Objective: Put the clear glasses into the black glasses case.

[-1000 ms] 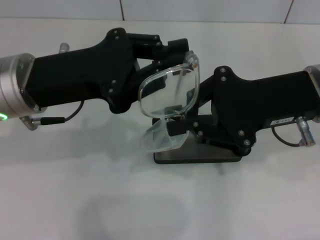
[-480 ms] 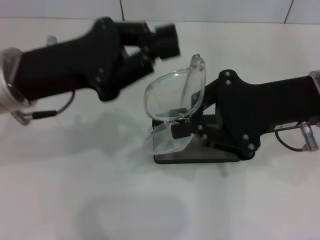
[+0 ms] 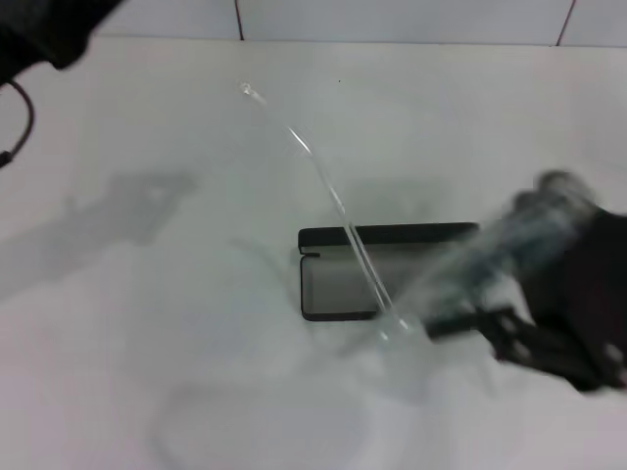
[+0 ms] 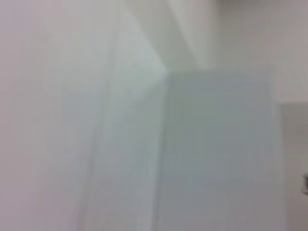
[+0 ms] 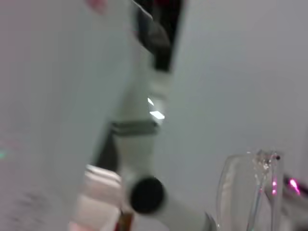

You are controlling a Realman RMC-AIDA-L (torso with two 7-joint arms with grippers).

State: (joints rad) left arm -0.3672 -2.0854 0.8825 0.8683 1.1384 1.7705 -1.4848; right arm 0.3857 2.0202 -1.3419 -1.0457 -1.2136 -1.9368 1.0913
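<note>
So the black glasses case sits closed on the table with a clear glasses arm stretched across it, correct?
Not quite. The head view shows the black glasses case lying open on the table, its grey lining exposed. The rest holds: a long thin arm of the clear glasses does stretch across it.

The case (image 3: pixel 338 284) lies open on the table, right of centre, a matte black rectangle with grey lining, its lid along the far side. The glasses (image 3: pixel 333 206) are clear; one long thin arm slants from far left across the case toward its near right, where the lens blurs.
</note>
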